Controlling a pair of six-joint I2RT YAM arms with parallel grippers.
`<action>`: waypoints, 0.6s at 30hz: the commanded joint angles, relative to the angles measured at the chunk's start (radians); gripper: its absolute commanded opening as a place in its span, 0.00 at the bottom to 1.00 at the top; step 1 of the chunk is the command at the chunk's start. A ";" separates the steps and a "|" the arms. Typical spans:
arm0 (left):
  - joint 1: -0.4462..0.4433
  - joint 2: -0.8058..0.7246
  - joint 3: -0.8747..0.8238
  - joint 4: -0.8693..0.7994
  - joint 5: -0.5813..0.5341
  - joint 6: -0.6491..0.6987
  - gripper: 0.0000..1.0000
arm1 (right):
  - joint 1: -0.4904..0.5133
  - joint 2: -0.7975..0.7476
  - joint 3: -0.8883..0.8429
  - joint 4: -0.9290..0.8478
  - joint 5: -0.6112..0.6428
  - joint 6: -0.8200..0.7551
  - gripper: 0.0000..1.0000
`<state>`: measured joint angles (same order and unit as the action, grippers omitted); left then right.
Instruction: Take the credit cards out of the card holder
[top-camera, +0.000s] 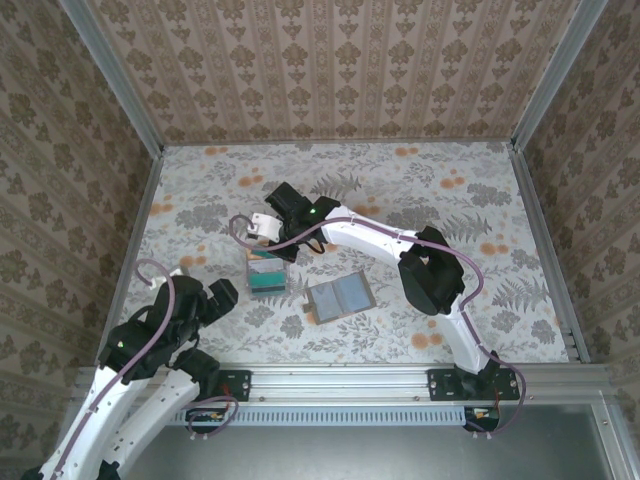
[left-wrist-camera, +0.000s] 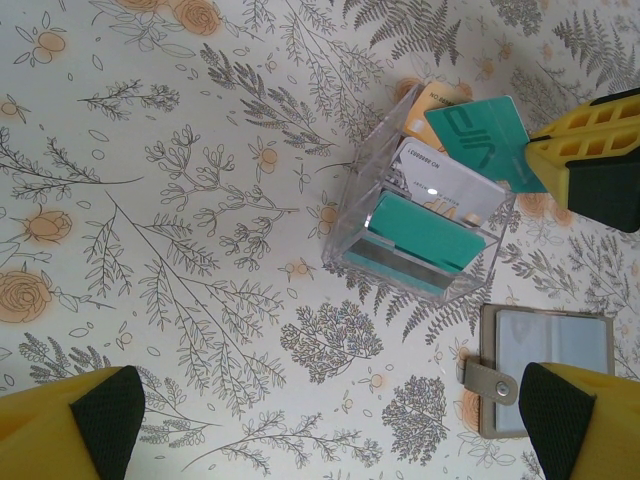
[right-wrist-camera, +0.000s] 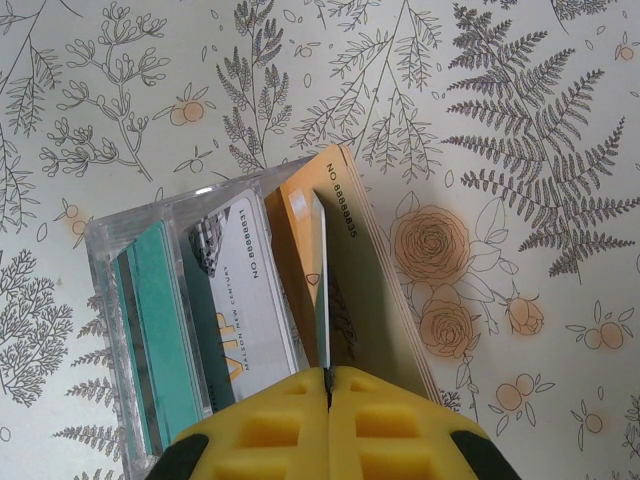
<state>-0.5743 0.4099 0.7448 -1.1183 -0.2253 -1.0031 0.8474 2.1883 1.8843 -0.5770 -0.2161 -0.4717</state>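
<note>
The right gripper (right-wrist-camera: 327, 385) is pinching a thin teal plastic card (left-wrist-camera: 475, 135) edge-first over the clear plastic tray (left-wrist-camera: 360, 200), the left gripper (left-wrist-camera: 330, 430) gaping wide beside it.

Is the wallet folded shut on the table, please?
No, the wallet lies open flat, its blue-grey lining facing up.

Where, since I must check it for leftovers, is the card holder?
In the top view the card holder stands near the centre, just left of the open wallet.

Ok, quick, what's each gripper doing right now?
Left gripper: open, empty.
Right gripper: shut on a teal card at the clear tray.
</note>
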 joint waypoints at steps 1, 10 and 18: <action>0.008 -0.011 -0.018 -0.002 -0.008 -0.011 1.00 | 0.005 0.000 0.030 -0.015 -0.008 0.002 0.00; 0.008 -0.011 -0.024 0.013 -0.011 -0.011 1.00 | 0.010 -0.097 0.026 0.014 0.003 0.008 0.00; 0.008 -0.011 -0.016 0.008 -0.025 -0.004 1.00 | 0.032 -0.161 -0.028 0.004 -0.035 0.022 0.00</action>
<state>-0.5743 0.4099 0.7322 -1.1133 -0.2268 -1.0031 0.8642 2.0792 1.8805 -0.5735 -0.2173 -0.4671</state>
